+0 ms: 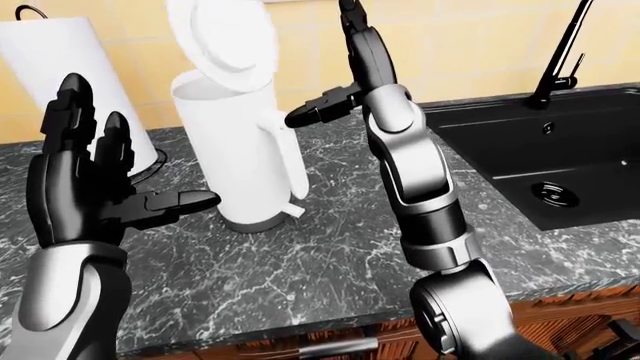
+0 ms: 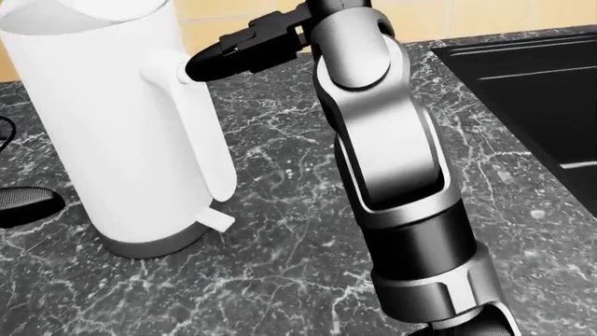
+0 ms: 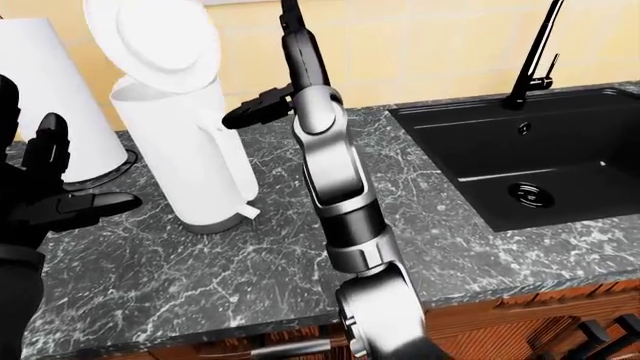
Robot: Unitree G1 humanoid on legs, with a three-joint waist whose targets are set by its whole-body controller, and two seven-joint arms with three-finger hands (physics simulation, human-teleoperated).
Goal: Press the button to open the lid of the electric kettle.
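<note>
Lid [image 1: 213, 36] of the white kettle [image 1: 240, 150] stands swung up and tilted away above the open rim, so we judge the main aim of the task met: the kettle is open. Our right hand [image 2: 244, 47] reaches toward the top of the handle, one black fingertip [image 2: 199, 67] touching or all but touching the spot where the button sits; the button itself is hidden behind that fingertip, so we cannot tell if it is pressed in at this instant. The other fingers of that hand stand spread apart, one pointing up toward twelve o'clock in the left-eye view, none closed round anything. Our left hand [image 1: 85, 176] hovers at about eight o'clock from the kettle in the left-eye view, fingers spread and holding nothing, one fingertip close beside the kettle body. The kettle stands upright on the dark marbled counter [image 1: 300, 262], with a paper towel roll [image 1: 70, 67] at its ten o'clock and the black sink [image 1: 560, 172] off at three o'clock under the tap [image 1: 562, 52]. What seems left, as we judge it, is only to draw the right hand off the handle without nudging the kettle.
</note>
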